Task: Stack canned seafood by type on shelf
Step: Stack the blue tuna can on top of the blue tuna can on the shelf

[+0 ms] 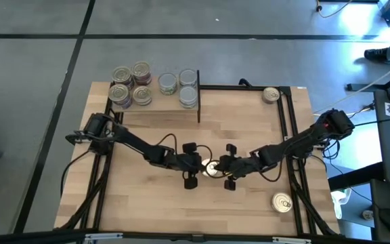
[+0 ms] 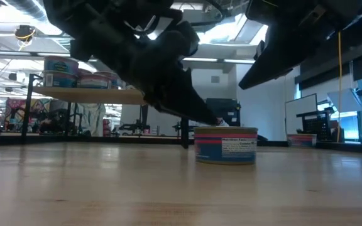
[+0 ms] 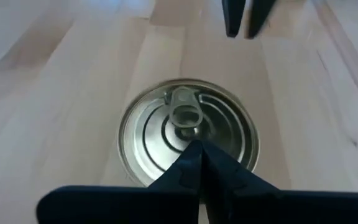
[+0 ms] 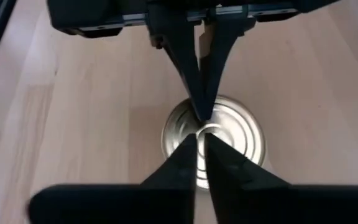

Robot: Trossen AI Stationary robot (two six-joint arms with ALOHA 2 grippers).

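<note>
One silver-lidded tin stands upright on the tabletop at mid-table, with its pull tab facing up. Its label shows in the low view. My left gripper comes in from the table's left, fingers shut, tips on the lid. My right gripper comes from the table's right and hovers above the same tin, its fingers a narrow gap apart and touching nothing. Several more tins stand in stacks on the raised wood shelf at the far left. My left gripper rests the tips of its shut fingers on the tin's lid, just beside the pull tab. It slants down from above and from the table's left. The tin stands flat on the table.
A lone tin sits near the far right corner and another near the right front. The shelf's black post stands behind the two grippers. Bare tabletop lies in front of the arms.
</note>
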